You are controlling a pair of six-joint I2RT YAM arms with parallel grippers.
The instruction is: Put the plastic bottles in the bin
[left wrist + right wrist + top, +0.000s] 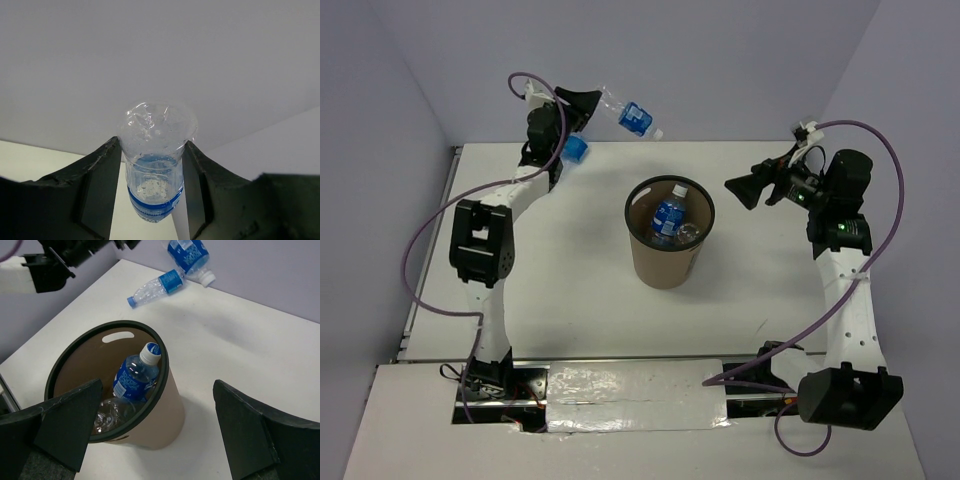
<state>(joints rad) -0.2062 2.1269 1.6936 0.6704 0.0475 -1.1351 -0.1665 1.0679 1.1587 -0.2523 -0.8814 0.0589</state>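
My left gripper (592, 106) is raised over the table's far left corner, shut on the base end of a clear plastic bottle (632, 117) with a blue label. The bottle's cap points right and slightly down. In the left wrist view that bottle (154, 170) sits squeezed between both fingers. A second blue-labelled bottle (577, 150) lies on the table below it, partly hidden by the arm; the right wrist view shows it whole (156, 288). The brown bin (669, 262) stands mid-table with a blue-labelled bottle (134, 378) and a clear one (113, 413) inside. My right gripper (738, 189) hangs open to the right of the bin, holding nothing.
Pale lavender walls close the table on the left, back and right. Purple cables loop from both arms. A foil-covered strip (635, 397) runs along the near edge between the arm bases.
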